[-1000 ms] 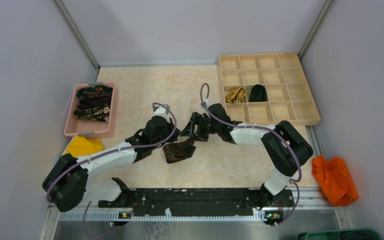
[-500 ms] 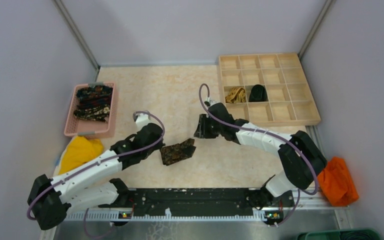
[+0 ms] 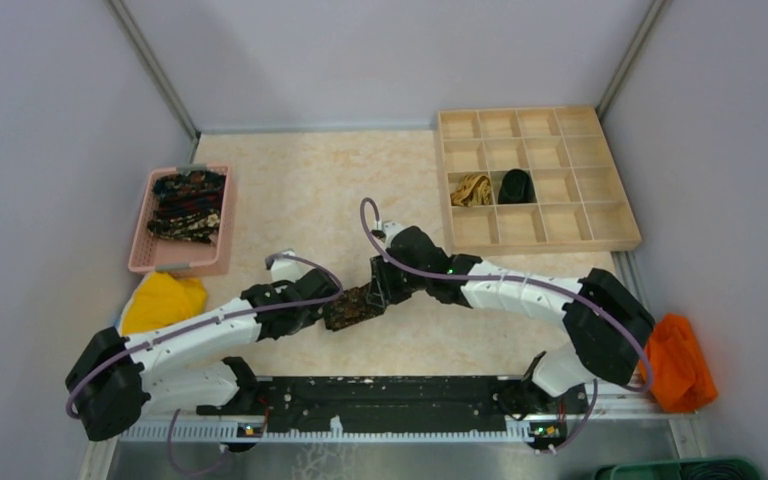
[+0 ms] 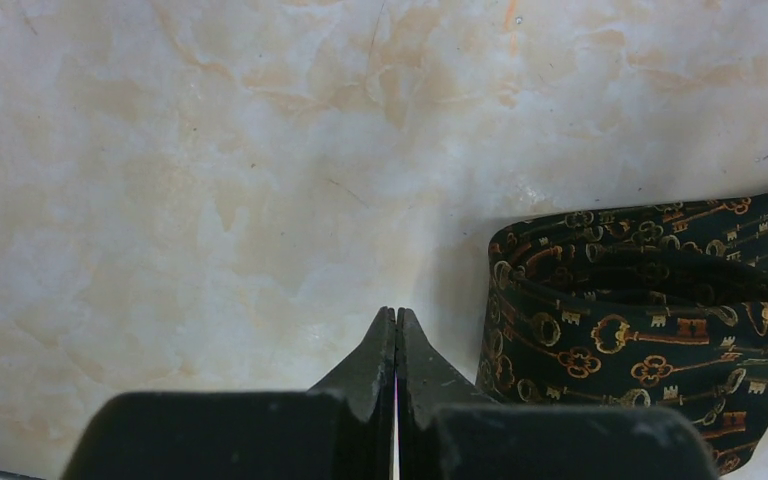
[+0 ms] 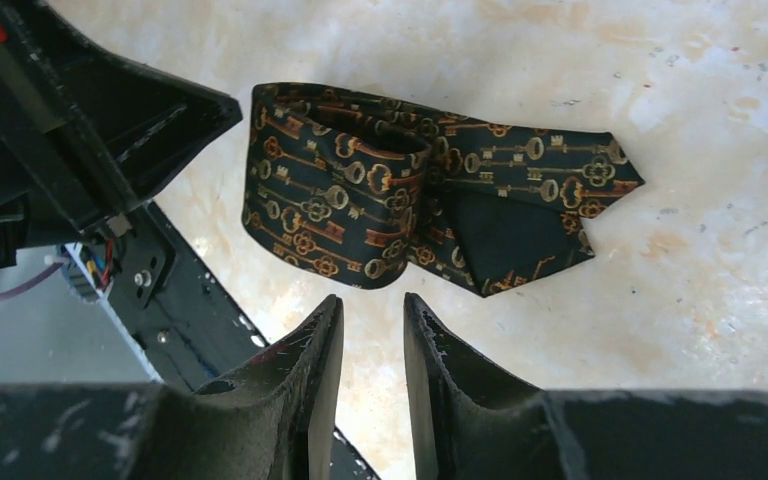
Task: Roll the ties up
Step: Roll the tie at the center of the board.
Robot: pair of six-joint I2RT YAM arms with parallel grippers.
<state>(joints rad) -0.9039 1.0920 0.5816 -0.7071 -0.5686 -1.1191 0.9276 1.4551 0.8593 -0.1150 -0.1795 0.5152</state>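
Observation:
A dark tie (image 3: 356, 305) with gold key print lies partly rolled on the table between my two grippers. In the right wrist view the tie (image 5: 400, 205) has a rolled left end and a pointed flat end to the right. My left gripper (image 3: 328, 308) is shut and empty, its tips (image 4: 397, 314) just left of the roll (image 4: 650, 320). My right gripper (image 3: 378, 290) is slightly open and empty (image 5: 370, 303), hovering just short of the roll. Several more patterned ties (image 3: 188, 203) fill the pink basket.
The pink basket (image 3: 142, 240) stands at the left. A wooden compartment tray (image 3: 628, 240) at the back right holds a tan-gold roll (image 3: 472, 189) and a black roll (image 3: 516, 186). A yellow cloth (image 3: 165, 297) lies at the left, an orange cloth (image 3: 672, 360) at the right.
Both arms drew back from the tie half a second ago, then closed in again. Now the left gripper is at its left end and the right gripper at its right.

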